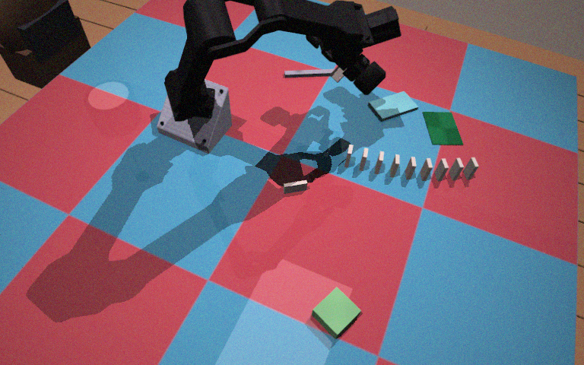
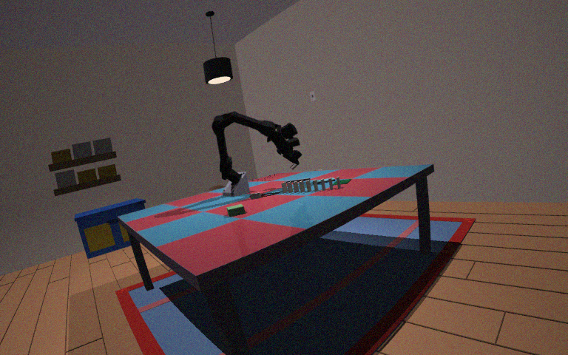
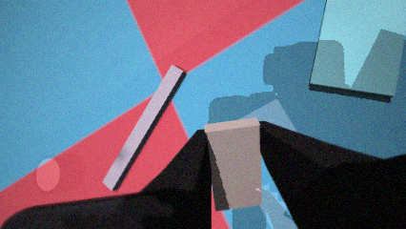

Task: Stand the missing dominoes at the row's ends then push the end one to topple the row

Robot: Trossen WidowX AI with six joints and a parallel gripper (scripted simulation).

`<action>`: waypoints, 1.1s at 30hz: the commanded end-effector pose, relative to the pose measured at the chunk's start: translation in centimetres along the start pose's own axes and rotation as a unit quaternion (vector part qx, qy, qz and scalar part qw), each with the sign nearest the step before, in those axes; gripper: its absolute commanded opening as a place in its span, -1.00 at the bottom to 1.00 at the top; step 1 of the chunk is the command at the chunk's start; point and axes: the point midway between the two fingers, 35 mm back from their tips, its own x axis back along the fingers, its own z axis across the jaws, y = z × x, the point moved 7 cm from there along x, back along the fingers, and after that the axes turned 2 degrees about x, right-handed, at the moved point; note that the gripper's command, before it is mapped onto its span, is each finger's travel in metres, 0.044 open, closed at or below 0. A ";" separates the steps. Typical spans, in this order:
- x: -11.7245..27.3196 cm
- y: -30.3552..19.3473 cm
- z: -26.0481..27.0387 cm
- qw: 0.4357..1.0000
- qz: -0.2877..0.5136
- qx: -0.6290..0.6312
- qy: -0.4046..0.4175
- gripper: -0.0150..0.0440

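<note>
My gripper (image 1: 340, 69) (image 2: 295, 163) (image 3: 231, 134) is shut on a pale domino (image 1: 338, 74) (image 3: 238, 164), held tilted well above the table. In the top view this domino overlaps the end of a grey bar, but the wrist view shows them apart. The row of several standing dominoes (image 1: 411, 168) (image 2: 296, 186) is upright and evenly spaced, to the front right of the gripper in the top view. Another domino (image 1: 295, 187) (image 2: 255, 195) lies on its long edge, left of the row's near-base end. The row is outside the wrist view.
The grey bar (image 1: 308, 73) (image 3: 143, 131) lies behind the row. A pale cyan slab (image 1: 393, 106) (image 3: 353, 29) and a flat dark green piece (image 1: 442, 128) lie between the gripper and the row's far end. A light green block (image 1: 336, 309) (image 2: 236, 210) lies at the front.
</note>
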 end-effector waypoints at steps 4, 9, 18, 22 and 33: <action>-0.4 -1.1 -0.3 0.998 -0.059 0.006 0.012 -0.13; -0.6 -1.8 -0.5 0.994 -0.104 0.012 0.015 -0.13; -0.6 -3.3 -0.7 0.982 -0.186 0.026 0.012 -0.13; -0.5 -4.0 -0.7 0.975 -0.221 0.034 0.007 -0.13; 0.1 -6.1 -0.5 0.947 -0.314 0.062 -0.016 -0.13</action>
